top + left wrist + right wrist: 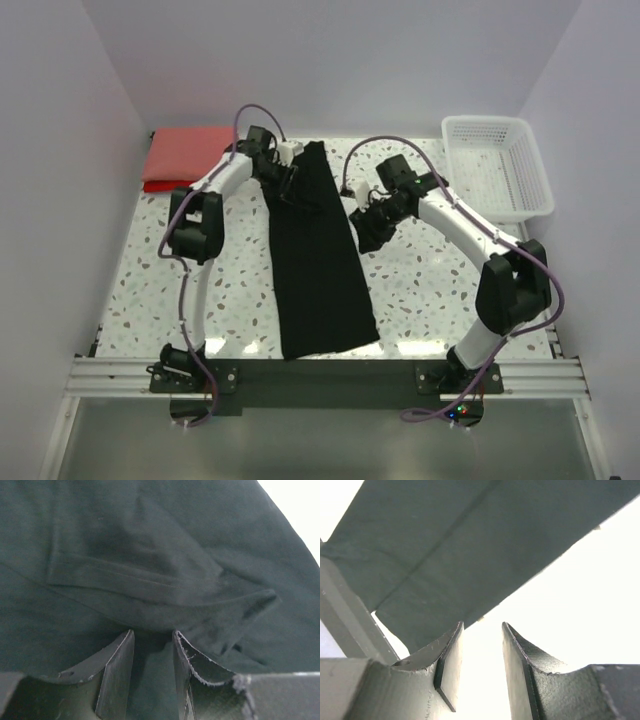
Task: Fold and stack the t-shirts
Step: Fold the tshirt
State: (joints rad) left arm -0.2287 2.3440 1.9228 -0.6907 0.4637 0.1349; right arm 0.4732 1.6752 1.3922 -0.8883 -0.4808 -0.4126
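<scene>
Table (440, 290) is speckled terrazzo. Black shirt (320, 270), soft matte cloth, lies mid-table folded into a long narrow strip. White plastic lattice basket (537, 172) sits far right, flat coral-red shirts (185, 155) far left. Left gripper (152, 650) is down on the black shirt's far end, fingers apart with cloth between; can't tell if it's pinched. Right gripper (482, 645) hangs open over bare table, just beside the strip.

On the white, dark-speckled table (240, 290): centre, plain black cloth t-shirt (318, 260); far left corner, plain coral-red folded cloth t-shirt (185, 155); far right corner, white plastic lattice basket (530, 170).
</scene>
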